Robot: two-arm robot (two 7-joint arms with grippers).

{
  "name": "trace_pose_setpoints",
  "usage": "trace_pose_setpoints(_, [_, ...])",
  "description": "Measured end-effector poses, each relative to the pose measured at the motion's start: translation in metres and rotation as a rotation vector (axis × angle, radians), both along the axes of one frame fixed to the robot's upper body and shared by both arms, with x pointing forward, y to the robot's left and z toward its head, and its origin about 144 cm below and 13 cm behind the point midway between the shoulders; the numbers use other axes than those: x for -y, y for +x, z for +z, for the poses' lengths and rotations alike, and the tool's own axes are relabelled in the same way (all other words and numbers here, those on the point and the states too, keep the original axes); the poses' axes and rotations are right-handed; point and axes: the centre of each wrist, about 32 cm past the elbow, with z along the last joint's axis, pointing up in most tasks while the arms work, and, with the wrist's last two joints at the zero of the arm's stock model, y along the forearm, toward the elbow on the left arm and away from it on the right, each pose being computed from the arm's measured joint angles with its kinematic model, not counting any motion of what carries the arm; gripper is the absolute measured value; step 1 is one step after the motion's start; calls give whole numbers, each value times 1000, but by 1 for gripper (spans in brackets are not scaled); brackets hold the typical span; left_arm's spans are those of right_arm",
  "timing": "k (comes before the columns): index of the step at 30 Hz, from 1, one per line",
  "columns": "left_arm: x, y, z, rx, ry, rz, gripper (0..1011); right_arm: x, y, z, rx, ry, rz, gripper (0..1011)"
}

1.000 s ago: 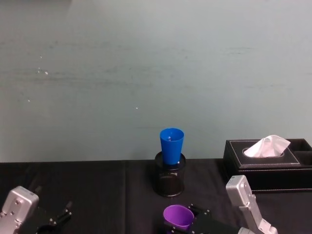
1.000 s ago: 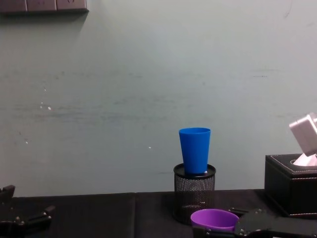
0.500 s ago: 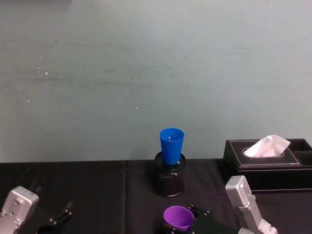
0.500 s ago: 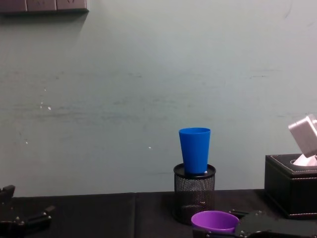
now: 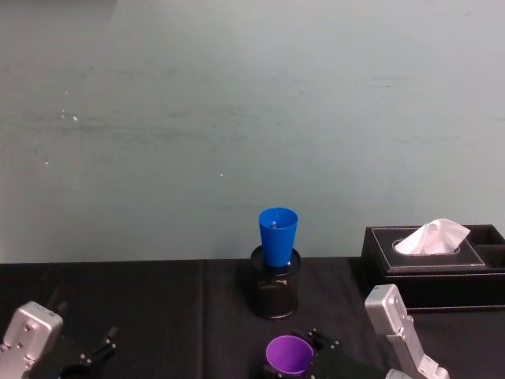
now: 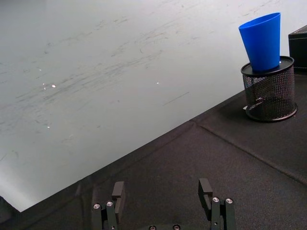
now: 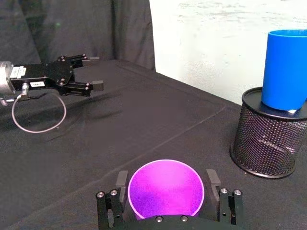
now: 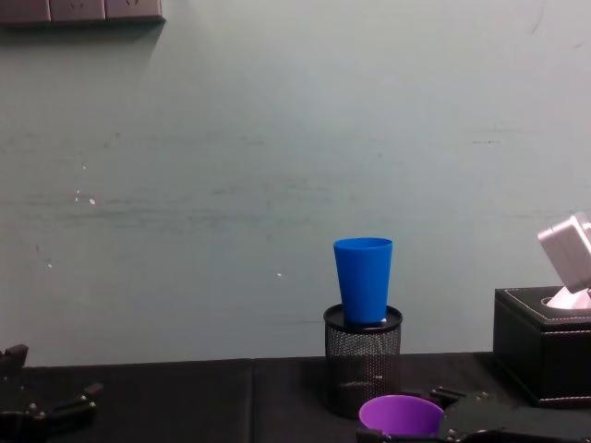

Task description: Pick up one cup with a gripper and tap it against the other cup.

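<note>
One purple cup (image 7: 166,190), between open fingers of right end effector (image 7: 166,191) at 6 o'clock from blue cup (image 5: 278,235) on mesh holder (image 5: 275,292). Sunk slightly lower than before; now released. Left end effector (image 6: 163,197) spread apart, idle at 8 o'clock.

an office-like test bench: black-draped table (image 5: 158,300), mesh pen holder (image 5: 274,292), leather tissue box (image 5: 430,268), bare wall (image 5: 237,118).

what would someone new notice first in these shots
The bright blue cup standing upright on the upturned black mesh pen holder at the table's middle stands out first. Next comes the purple cup nearer the robot, between the right gripper's fingers. A black tissue box sits at the right.
</note>
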Motion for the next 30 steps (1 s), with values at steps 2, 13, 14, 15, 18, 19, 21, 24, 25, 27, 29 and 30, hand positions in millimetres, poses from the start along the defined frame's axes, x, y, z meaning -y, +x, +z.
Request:
trace_pose_setpoints(2, [0, 0, 0, 0, 0, 0, 1000, 0, 0, 0, 0, 0, 0, 1002])
trace_pose_setpoints(13, [0, 0, 0, 0, 0, 0, 1000, -1, -3, 3, 44, 17, -6, 1002])
trace_pose_setpoints(14, [0, 0, 0, 0, 0, 0, 1000, 0, -4, 5, 61, 27, -14, 1003])
trace_pose_setpoints(15, [0, 0, 0, 0, 0, 0, 1000, 0, -5, 5, 70, 32, -21, 1002])
trace_pose_setpoints(18, [0, 0, 0, 0, 0, 0, 1000, 1, -7, 8, 97, 50, -40, 1003])
trace_pose_setpoints(19, [0, 0, 0, 0, 0, 0, 1000, 1, -8, 10, 115, 61, -57, 1002])
trace_pose_setpoints(21, [0, 0, 0, 0, 0, 0, 1000, 2, -11, 13, 134, 78, -97, 1002])
trace_pose_setpoints(24, [0, 0, 0, 0, 0, 0, 1000, 0, -17, 19, 155, 86, -175, 1002])
trace_pose_setpoints(25, [0, 0, 0, 0, 0, 0, 1000, 0, -18, 21, 159, 87, -202, 1002])
trace_pose_setpoints(27, [0, 0, 0, 0, 0, 0, 1000, -3, -23, 26, 168, 78, -279, 1002])
trace_pose_setpoints(29, [0, 0, 0, 0, 0, 0, 1000, -5, -25, 28, 170, 69, -330, 1003])
trace_pose_setpoints(30, [0, 0, 0, 0, 0, 0, 1000, -6, -26, 29, 170, 65, -359, 1003])
